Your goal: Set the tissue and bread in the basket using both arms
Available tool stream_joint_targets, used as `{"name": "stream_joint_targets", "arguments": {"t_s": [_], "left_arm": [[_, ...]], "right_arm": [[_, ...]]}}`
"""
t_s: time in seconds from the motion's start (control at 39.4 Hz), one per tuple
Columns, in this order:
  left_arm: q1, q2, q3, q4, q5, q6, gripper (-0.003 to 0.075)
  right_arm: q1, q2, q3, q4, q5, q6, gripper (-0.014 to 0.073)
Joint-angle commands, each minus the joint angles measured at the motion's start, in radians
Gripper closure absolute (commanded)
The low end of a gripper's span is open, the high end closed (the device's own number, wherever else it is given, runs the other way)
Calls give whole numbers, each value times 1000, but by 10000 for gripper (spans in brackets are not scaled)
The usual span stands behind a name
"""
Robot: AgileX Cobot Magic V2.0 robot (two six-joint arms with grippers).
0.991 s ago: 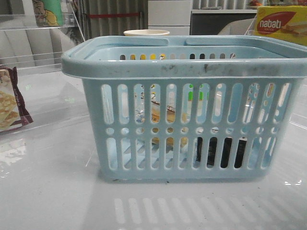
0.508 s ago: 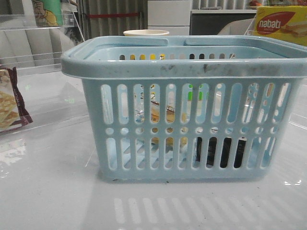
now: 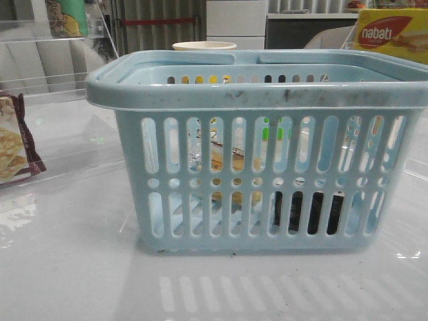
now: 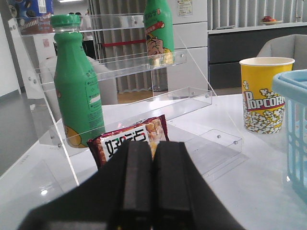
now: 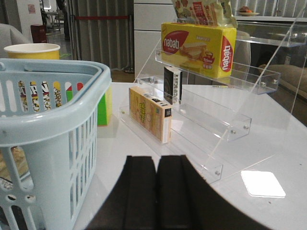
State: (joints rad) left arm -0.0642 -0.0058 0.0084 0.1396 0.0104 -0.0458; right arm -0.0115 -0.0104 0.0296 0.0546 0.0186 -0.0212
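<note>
Basket (image 3: 261,100) apart from both hands (closed, empty): left hand (image 4: 152,191), right hand (image 5: 157,191).

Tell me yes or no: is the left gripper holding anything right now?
No. In the left wrist view the left gripper has its fingers pressed together with nothing between them.

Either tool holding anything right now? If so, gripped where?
Nothing held. The left tool and right tool are both shut with their fingers together and nothing between them.

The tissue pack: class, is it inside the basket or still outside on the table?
Inside. Through the basket's lower front slots, the black tissue pack shows on the floor, right of the bread.
</note>
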Motion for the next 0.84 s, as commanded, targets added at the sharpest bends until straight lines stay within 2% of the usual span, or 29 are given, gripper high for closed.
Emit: {"name": "stream_joint_targets", "arguments": {"t_s": [0.0,0.81], "left_arm": [[-7,-17,-2,-11,-86,-2,629],[-7,-17,-2,-11,-86,-2,629]], "right_arm": [[-4,-19,0,4,-114,-4,537],[-4,-18,0,4,-133,-4,537]]}}
